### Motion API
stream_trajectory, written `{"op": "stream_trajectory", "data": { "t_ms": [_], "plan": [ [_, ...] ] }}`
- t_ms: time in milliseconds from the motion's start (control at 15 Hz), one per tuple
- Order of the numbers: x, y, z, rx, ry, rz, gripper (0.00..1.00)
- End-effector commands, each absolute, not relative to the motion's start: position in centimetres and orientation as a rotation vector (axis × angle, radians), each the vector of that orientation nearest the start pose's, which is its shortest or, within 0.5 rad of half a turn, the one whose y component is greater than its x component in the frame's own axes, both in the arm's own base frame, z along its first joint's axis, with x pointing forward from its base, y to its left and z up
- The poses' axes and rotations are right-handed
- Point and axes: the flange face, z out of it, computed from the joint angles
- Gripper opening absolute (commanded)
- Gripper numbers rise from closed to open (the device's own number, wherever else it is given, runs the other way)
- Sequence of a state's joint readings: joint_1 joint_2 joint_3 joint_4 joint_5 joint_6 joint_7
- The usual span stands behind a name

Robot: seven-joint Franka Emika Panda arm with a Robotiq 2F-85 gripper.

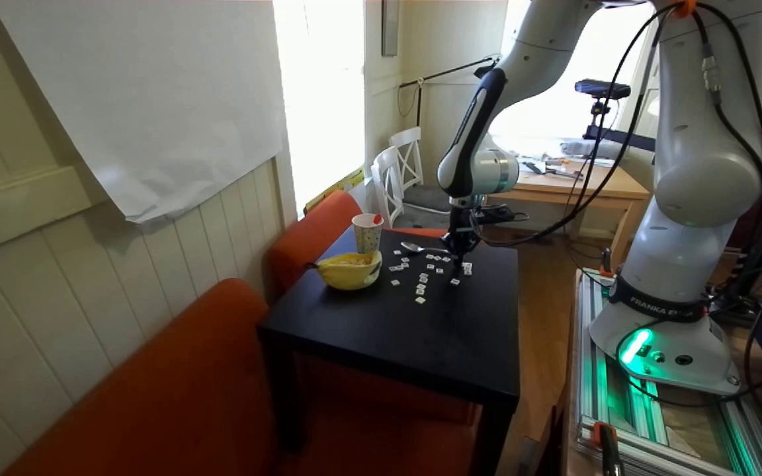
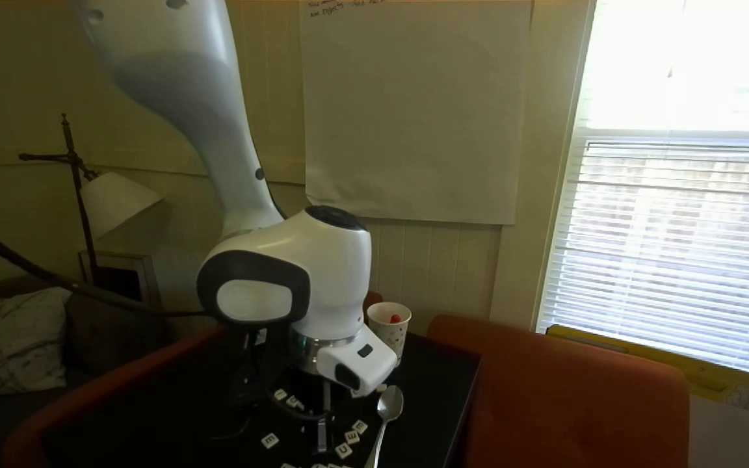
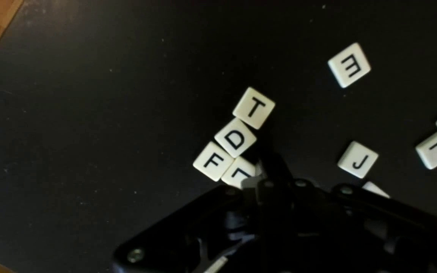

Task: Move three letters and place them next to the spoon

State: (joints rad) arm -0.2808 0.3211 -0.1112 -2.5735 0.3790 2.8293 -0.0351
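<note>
Your claw [image 2: 322,444] looks pinched closed, near the spoon [image 2: 389,408]. To slide letter tiles [image 3: 235,137] beside the spoon, push softly and low, one by one.

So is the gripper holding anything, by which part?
Can't tell: in the wrist view the gripper is dark and blurred at its tips, and no hold clearly shows.
</note>
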Motion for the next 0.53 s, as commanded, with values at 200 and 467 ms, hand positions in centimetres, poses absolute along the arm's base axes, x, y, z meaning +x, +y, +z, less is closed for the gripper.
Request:
{"op": "stream_trajectory", "data": {
  "t_ms": [200,467],
  "plan": [
    [37.7,-18.1,16.9,-2.755,1.083,0.067,0.01],
    [37.2,-16.9,18.4,-2.727,0.947,0.14,0.01]
  ]
}}
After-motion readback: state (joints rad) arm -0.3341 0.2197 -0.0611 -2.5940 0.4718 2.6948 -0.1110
